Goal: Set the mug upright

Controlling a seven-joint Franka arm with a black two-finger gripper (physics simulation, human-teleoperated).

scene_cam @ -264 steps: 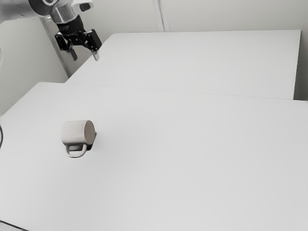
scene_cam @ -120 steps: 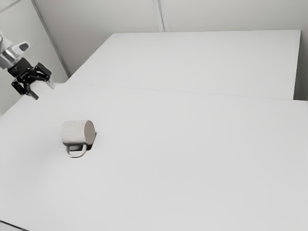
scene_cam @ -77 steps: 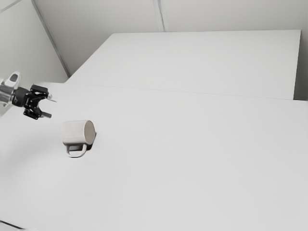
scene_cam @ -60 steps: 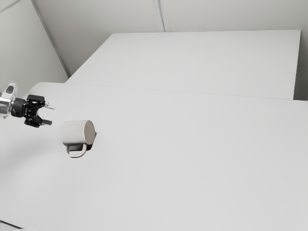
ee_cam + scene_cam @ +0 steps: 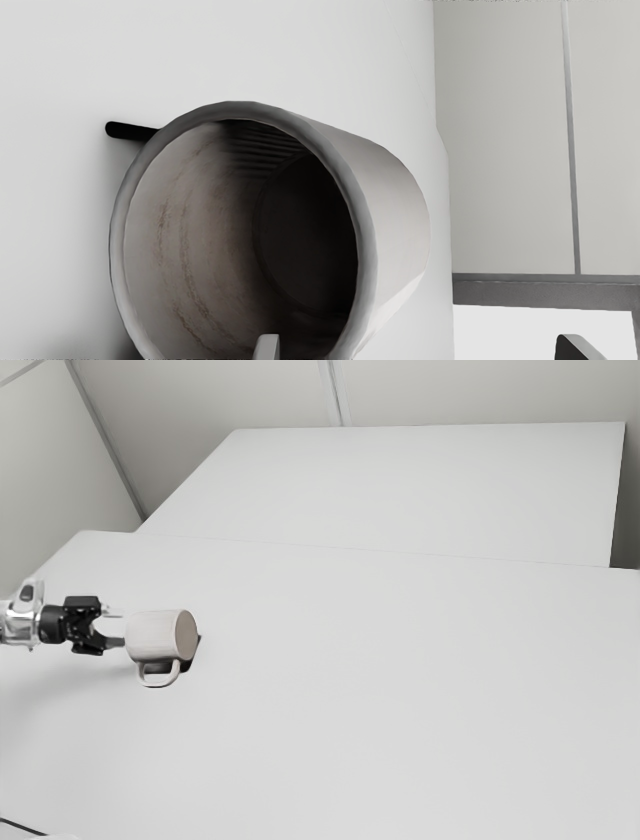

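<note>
The light beige mug [image 5: 155, 636] lies on its side on the white table, its base toward the exterior view's right and its handle toward the viewer. Just beside its mouth, at the exterior view's left, my gripper [image 5: 114, 628] is held level and low, fingers apart. In the wrist view the mug [image 5: 400, 220] turns its open mouth to my hand. The gripper [image 5: 422, 347] has one fingertip in front of the mouth's opening and the other out past the mug's side wall. Whether a finger touches the mug I cannot tell.
The white table [image 5: 400, 690] spreads around the mug, with a second white surface [image 5: 400, 485] behind it. Pale walls [image 5: 200, 410] stand beyond. A dark cable [image 5: 25, 828] runs at the exterior view's lower left corner.
My gripper has come down from above, swung from pointing downward to level, and moved up to the mug's mouth. The mug has stayed where it was.
</note>
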